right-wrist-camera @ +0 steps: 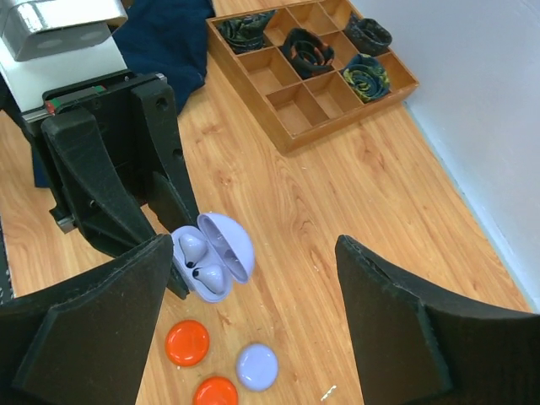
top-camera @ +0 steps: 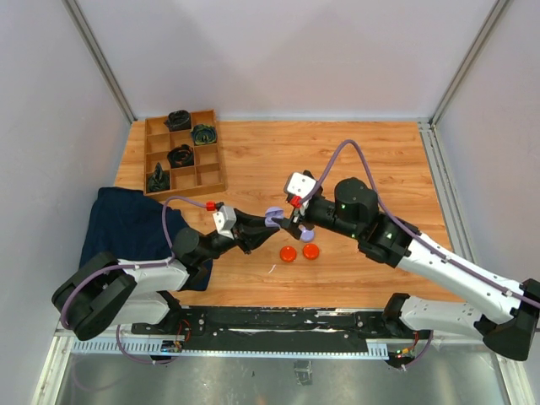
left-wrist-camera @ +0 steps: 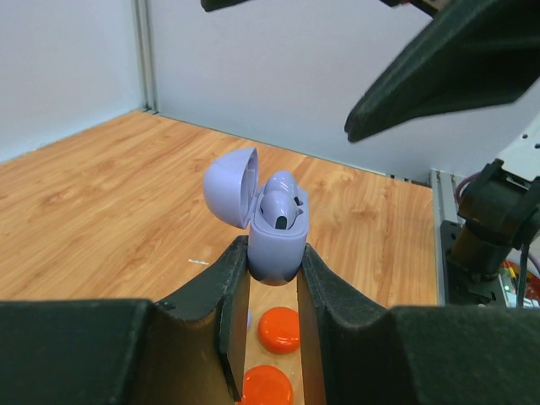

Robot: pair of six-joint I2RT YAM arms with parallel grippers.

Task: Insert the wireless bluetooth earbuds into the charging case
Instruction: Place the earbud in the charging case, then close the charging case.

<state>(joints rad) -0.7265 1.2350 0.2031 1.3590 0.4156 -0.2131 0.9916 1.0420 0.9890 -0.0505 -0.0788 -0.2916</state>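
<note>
Here the left gripper (left-wrist-camera: 272, 274) pinches the base of the lavender charging case (left-wrist-camera: 277, 240) between nearly closed fingers, holding it upright with its lid swung open at the centre of the left wrist view. The right gripper (right-wrist-camera: 253, 287) hangs above it with fingers spread wide, holding nothing. Only the right wrist view shows both lavender earbuds (right-wrist-camera: 201, 260) seated in the case, a lavender disc (right-wrist-camera: 256, 366) beside two orange discs (right-wrist-camera: 186, 342) at lower centre, and a wooden tray (right-wrist-camera: 350, 118) along the top.
</note>
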